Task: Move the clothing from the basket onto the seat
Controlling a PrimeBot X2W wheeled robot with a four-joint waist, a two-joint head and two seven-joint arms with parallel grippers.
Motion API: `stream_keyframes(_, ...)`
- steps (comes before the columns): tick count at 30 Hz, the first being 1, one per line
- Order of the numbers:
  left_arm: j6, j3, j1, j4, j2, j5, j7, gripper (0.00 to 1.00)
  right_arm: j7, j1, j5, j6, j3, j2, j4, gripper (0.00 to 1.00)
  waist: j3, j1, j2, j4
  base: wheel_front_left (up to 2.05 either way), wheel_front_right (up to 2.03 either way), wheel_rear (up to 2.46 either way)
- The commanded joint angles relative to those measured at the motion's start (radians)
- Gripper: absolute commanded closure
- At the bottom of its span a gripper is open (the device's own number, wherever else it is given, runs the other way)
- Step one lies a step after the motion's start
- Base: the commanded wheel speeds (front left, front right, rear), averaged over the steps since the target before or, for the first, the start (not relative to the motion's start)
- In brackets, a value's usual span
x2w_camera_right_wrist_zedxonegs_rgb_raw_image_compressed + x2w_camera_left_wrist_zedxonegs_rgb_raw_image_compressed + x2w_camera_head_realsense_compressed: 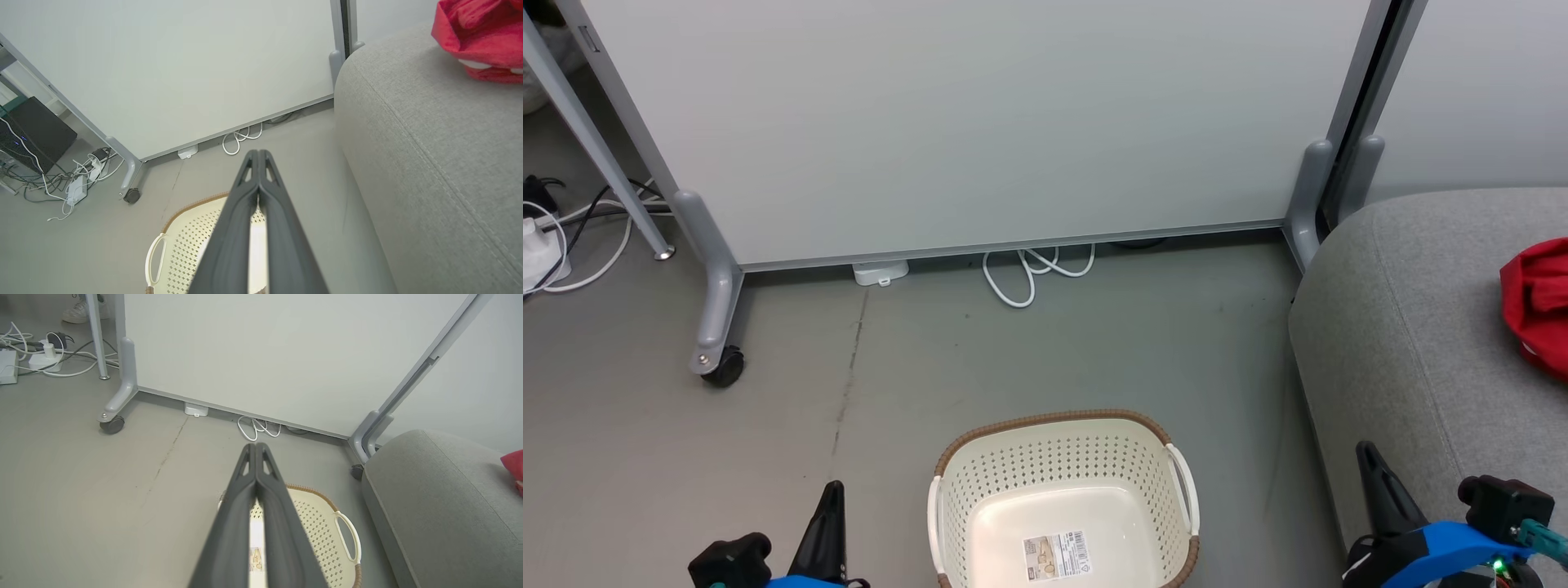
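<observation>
We see the bright red fabric clothing (1539,306) on the light grey upholstered seat (1405,327), the cream perforated plastic basket (1054,420) beside it (sticker (1055,555) bare); left gripper (256,446) and right gripper (257,152) each pressed together.

- basket (1062,461): cream plastic, smooth and faintly glossy inside; brown woven-look rim.
- seat (1405,327): matt grey cloth, coarse weave.
- clothing (1539,298): soft red cloth.
- floor (1013,359): smooth, matt grey.
- panel (980,122): smooth, pale, matt.

likely a lab or office: wheeled partition (980,122), loose floor cables (1039,263).
</observation>
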Motion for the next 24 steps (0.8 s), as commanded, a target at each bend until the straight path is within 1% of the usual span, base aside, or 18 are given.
stream_keyframes(1, 0.0, 0.013, -0.029, -0.024, 0.001, -0.047, 0.01, 1.0, 0.007, -0.021, 0.051, 0.0, -0.003, -0.003, -0.02, 1.0, 0.0, -0.0001, -0.0001, -0.001, 0.0, 0.0, 0.0)
stream_keyframes(12, -0.001, 0.046, -0.045, -0.05, -0.004, -0.219, 0.059, 1.0, 0.032, -0.032, 0.236, 0.0, -0.005, -0.004, -0.028, 1.0, 0.0, -0.0001, -0.0001, -0.007, 0.0, 0.0, 0.0)
stream_keyframes(24, -0.001, 0.077, -0.061, -0.075, -0.008, -0.385, 0.106, 1.0, 0.057, -0.044, 0.414, 0.0, -0.008, -0.005, -0.034, 1.0, 0.0, -0.0001, -0.0001, -0.013, 0.0, 0.0, 0.0)
